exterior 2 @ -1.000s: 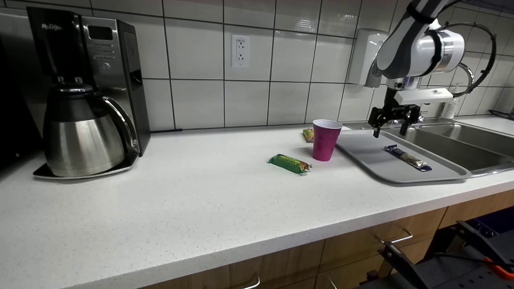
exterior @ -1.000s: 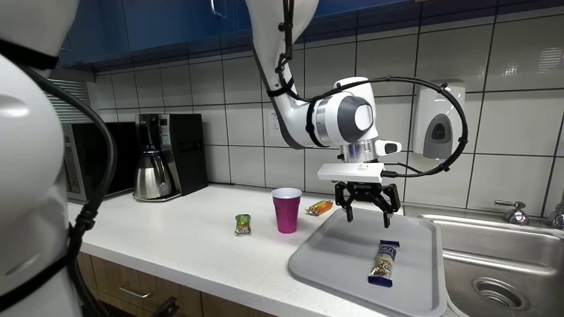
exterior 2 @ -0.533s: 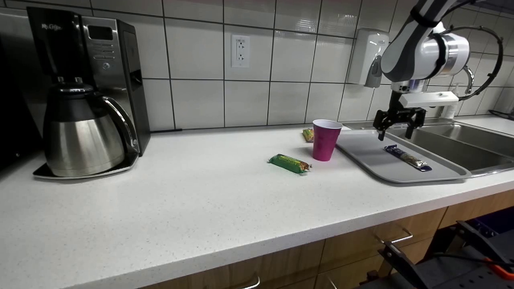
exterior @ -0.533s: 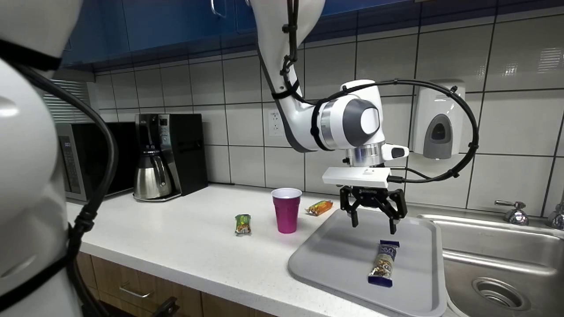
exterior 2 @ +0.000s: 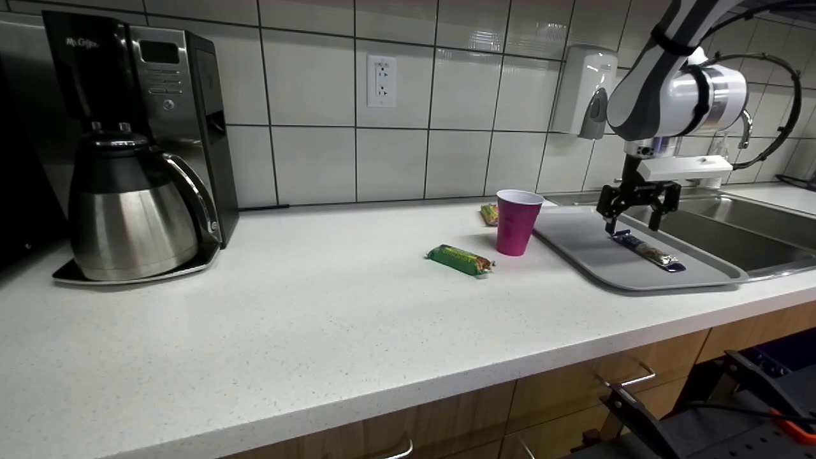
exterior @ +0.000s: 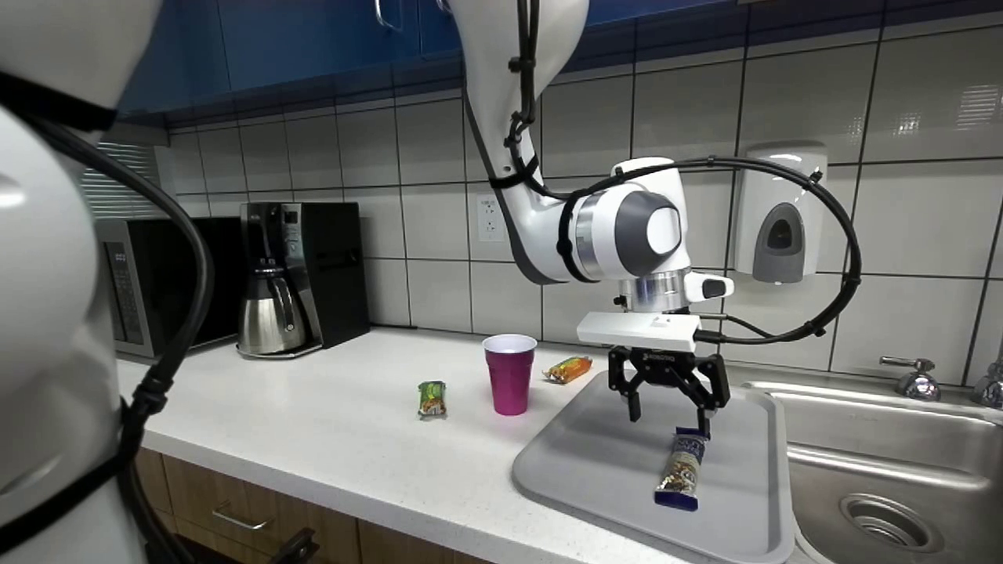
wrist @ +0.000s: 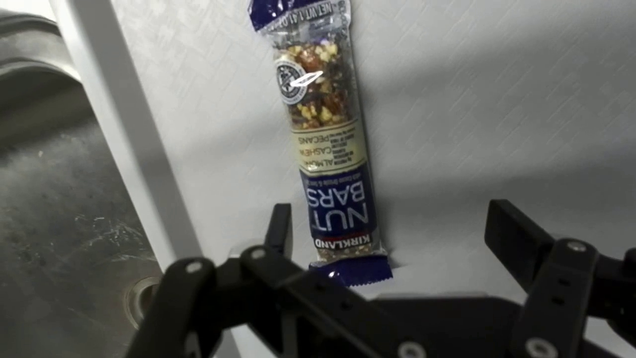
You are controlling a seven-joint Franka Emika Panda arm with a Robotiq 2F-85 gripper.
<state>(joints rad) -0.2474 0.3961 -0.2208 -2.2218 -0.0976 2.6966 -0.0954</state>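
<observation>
Jaws wide and empty, the gripper (exterior: 668,426) hangs over the gray tray (exterior: 595,470), where a nut bar (wrist: 330,149) lies; beside the tray stands a pink cup (exterior: 510,384)

Nut bar wrapper (wrist: 332,149), on the grey tray (exterior: 595,470): inverted in the wrist view, it bore KIRKLAND, then NUT BARS in large white capitals on blue, then ALMON-, its ending unclear, with CASHEW and PECANS in smaller capitals; NET WT 1.41 appeared toward the opposite end; the finest print was too small to read. Gripper (exterior: 669,425), over the tray: its body showed ROBOTIQ in small white letters. Coffee maker (exterior 2: 169,118), well apart from the tray: its black housing read Mr. Coffee. Green snack packet (exterior 2: 459,259), apart from the tray: its yellow lettering was too blurred to make out.
</observation>
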